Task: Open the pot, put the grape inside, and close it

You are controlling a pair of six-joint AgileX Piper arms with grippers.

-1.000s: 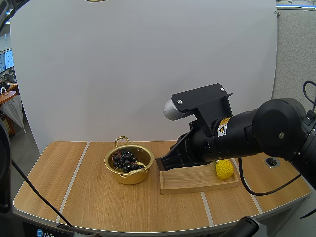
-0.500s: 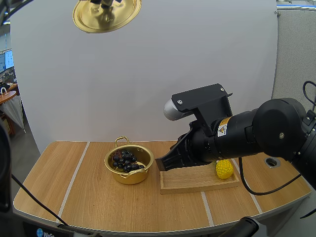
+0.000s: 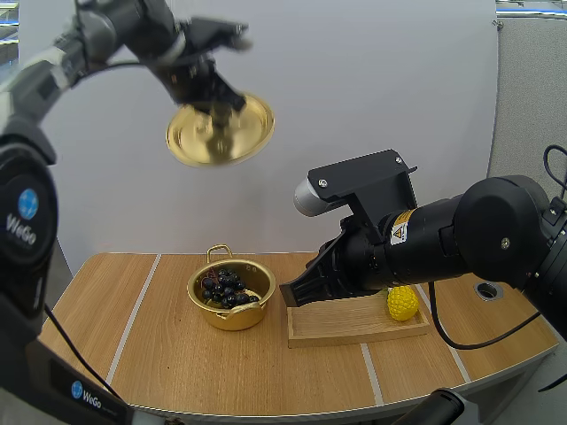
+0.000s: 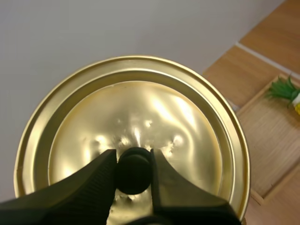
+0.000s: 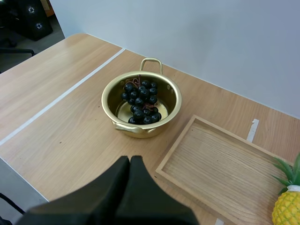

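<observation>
Okay, our left gripper (image 4: 132,158) pinches the lid (image 4: 180,117) by its knob (image 4: 134,172), high over the pot (image 3: 232,320), grapes (image 3: 225,288) already inside, ready for closing; our right gripper (image 5: 130,165) hangs aside, fingers (image 5: 112,187) together, clear.

High view: from behind and above the arm bases, facing forward and down across the whole table (image 3: 159,354). Left wrist view: very near, facing the top of the lid (image 4: 178,117), well above the table. Right wrist view: over the table's near side, facing forward and down. All three share the wooden tray (image 5: 220,168) and pineapple (image 5: 287,206). The high and right wrist views also share the pot (image 5: 140,129).
</observation>
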